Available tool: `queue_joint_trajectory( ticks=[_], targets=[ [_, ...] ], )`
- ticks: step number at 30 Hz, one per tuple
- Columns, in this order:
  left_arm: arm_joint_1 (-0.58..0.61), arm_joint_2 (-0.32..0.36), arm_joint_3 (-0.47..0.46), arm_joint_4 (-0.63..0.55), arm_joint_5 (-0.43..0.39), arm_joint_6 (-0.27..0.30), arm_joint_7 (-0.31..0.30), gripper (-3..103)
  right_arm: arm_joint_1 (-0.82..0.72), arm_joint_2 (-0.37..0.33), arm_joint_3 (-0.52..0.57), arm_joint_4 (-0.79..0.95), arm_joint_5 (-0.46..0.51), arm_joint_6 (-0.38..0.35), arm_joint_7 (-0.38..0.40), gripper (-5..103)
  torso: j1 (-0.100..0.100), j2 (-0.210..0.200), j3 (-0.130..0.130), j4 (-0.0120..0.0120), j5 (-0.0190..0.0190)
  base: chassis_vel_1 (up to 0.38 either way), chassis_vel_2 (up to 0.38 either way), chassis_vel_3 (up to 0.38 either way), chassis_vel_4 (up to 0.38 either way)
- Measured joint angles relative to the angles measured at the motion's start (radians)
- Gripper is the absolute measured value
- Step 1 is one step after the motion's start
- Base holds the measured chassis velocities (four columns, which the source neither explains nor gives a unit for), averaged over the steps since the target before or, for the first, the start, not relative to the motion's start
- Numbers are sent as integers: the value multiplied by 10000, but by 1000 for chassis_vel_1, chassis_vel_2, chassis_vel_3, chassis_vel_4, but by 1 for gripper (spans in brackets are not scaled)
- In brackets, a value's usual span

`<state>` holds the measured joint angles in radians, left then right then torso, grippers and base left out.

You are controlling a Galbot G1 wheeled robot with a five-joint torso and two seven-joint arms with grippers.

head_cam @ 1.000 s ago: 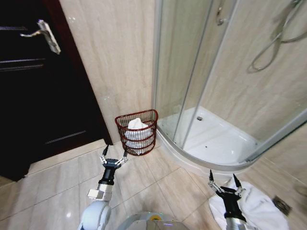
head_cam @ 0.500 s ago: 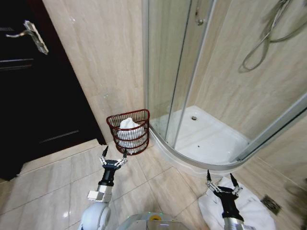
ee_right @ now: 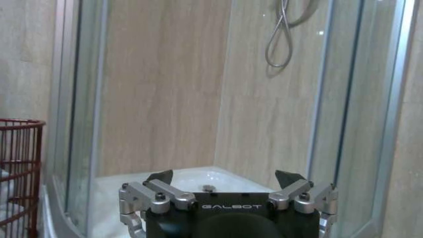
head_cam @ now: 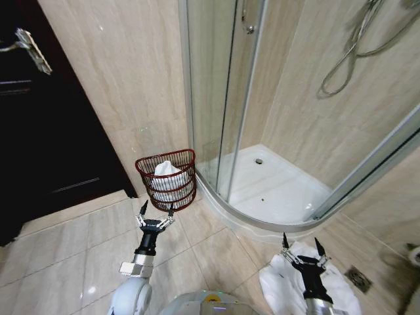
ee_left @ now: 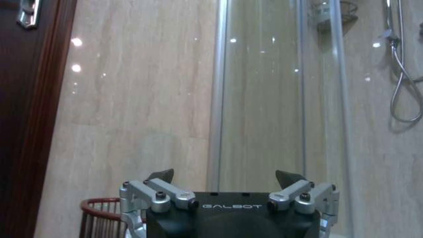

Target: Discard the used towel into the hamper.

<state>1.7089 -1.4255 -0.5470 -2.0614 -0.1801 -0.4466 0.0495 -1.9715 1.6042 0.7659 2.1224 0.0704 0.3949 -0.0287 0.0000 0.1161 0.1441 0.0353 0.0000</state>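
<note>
**Towel on the floor, both claws empty**

While the used towel point(head_cam: 308, 285) lies crumpled on the tiles at about 5 o'clock, right under the right gripper point(head_cam: 300, 248), the hamper point(head_cam: 167, 180) sits at 8 o'clock against the wall — already holding white cloth. Both the right and the left gripper point(head_cam: 155, 212) are spread wide, holding nothing. Risk, I'd guess: pinching only a loose fold, so the towel drags or drops short. Versus a second ago, the whole view has swung — the camera moved, not the hamper.
</note>
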Motion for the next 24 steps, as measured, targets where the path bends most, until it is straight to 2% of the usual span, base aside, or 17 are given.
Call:
queue_joint_trajectory(
  ticks=[9,16,24],
  targets=[
    [25,-5,-11,25,-12,3,104,100,74,31,0,-168,-24,3,68,100,-1,-1,-3,1,0,-82,-111,69,119],
    [52,9,-43,64,-14,-8,116,100,134,33,37,-204,-22,-36,113,100,-1,-228,-233,5,-1,-85,-101,71,88],
    [-24,1,-43,98,-23,-107,78,100,138,37,-4,-293,-26,22,116,100,0,-336,-346,5,2,-97,-83,95,78]
  ],
)
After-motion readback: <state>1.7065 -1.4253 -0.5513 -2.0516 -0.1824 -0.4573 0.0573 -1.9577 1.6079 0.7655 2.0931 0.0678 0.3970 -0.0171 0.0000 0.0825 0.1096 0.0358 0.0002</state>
